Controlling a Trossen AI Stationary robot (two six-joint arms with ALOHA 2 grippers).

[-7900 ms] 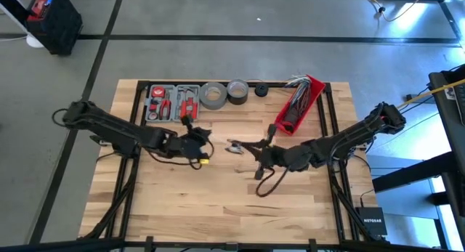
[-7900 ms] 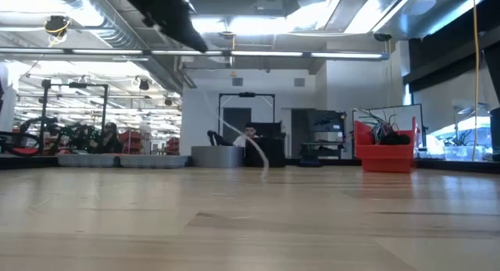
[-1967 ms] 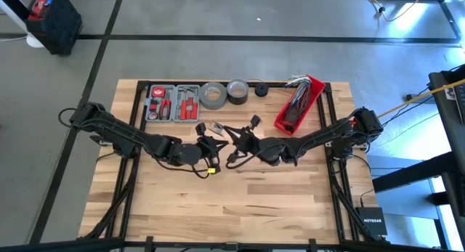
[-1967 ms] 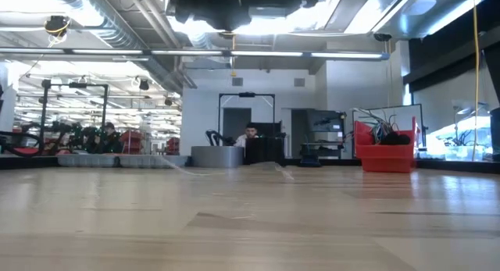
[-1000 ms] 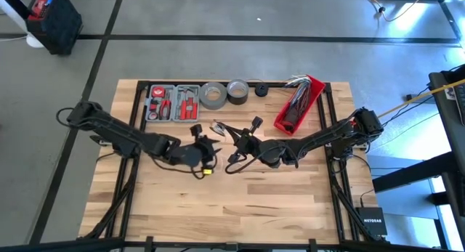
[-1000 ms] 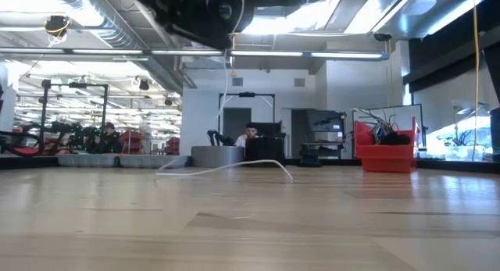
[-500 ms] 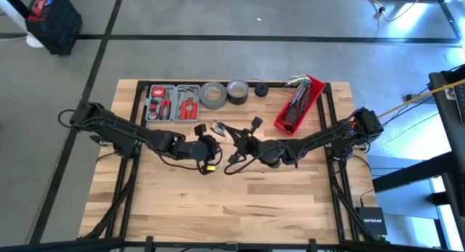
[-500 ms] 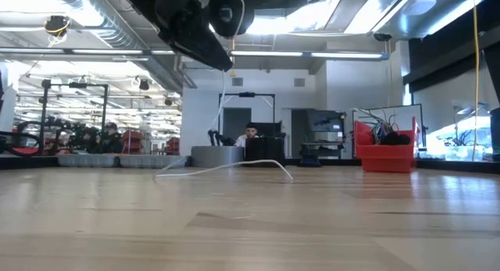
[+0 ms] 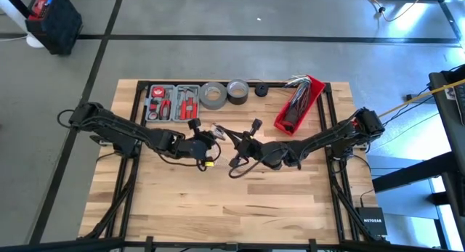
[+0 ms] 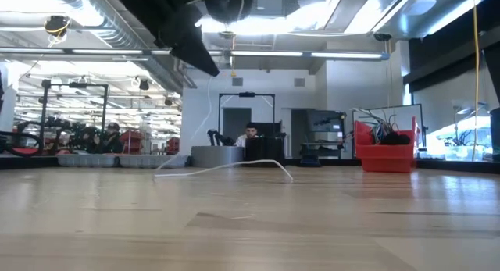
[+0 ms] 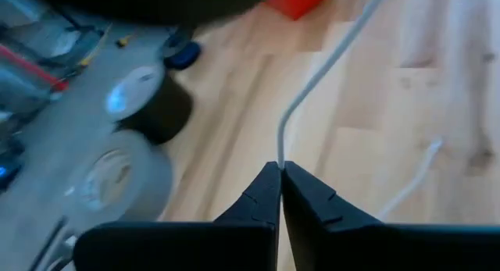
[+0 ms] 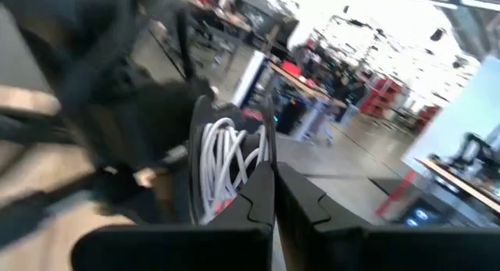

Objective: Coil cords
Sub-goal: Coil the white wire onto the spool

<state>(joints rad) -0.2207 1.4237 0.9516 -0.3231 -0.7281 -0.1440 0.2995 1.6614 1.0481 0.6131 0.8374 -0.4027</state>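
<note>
The thin white cord shows as a small coil (image 12: 230,165) in the right wrist view and as a small pale bunch (image 9: 217,128) in the high view. A slack stretch of it (image 10: 226,168) lies on the table, and a strand (image 10: 232,68) hangs down from the arms. My right gripper (image 9: 225,130) is shut at the coil, above the table's middle. My left gripper (image 9: 209,139) is just to its left, shut on a single strand (image 11: 312,76). The cord's black disc piece shows beside the coil. My left gripper pinches one strand of the cord (image 11: 280,158) between its two fingertips, only at their free ends. The strand runs on past the tips, away from the gripper, clear of the table. My right gripper is shut beside the coil's several loops (image 12: 242,173). The coil is lifted clear of the table. The fingers hide where they grip it.
Along the far edge stand a tool case (image 9: 173,103), two tape rolls (image 9: 213,96) (image 9: 237,91), a small black round piece (image 9: 261,91) and a red bin of wires (image 9: 298,103). Bare wood (image 9: 218,208) fills the near half of the table.
My left gripper has gone down a little, staying shut on the strand. My right gripper has gone a little toward the far edge and toward my left gripper, turning as it went. More of the cord now lies slack on the table.
</note>
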